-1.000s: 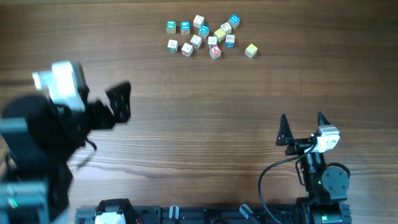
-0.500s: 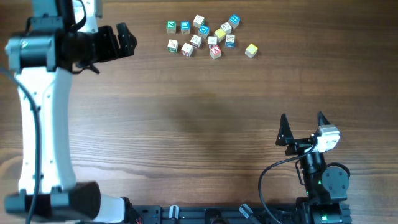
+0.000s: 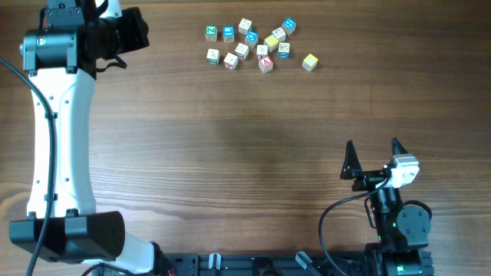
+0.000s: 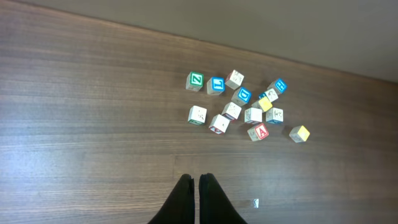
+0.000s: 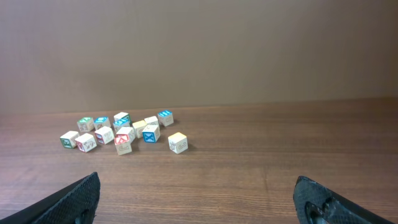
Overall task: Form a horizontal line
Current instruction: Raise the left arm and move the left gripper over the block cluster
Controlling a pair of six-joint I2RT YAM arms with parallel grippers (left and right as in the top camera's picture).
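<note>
Left hand [image 4: 196, 179]: fingers pressed together, holding nothing; it hangs by the far left corner of the surface [image 3: 230, 169]
Way to the cubes: the cubes [image 3: 257, 44] lie to this hand's right along the far edge, near but apart; in the wrist view they sit ahead of the tips and a little right
Right hand [image 3: 372, 146]: wide and empty, at the near edge right of the middle, well apart from the cubes
Nearer arm: the left, by a clear margin
Lie of the cubes: a loose cluster, no row yet; it spreads more left to right than near to far, so its long axis already follows the far edge
Ends: yellow cube [image 4: 300, 133] alone at the right end, just beside the rest; green cube [image 4: 196, 79] at the left end
Writing: a red "A" on the A cube [image 4: 259, 131] at the cluster's near side; the green cube's letter looks like "Z"; blue marks too small to read; no brands
Likely next: shut tips suit nudging cubes sideways into a row
</note>
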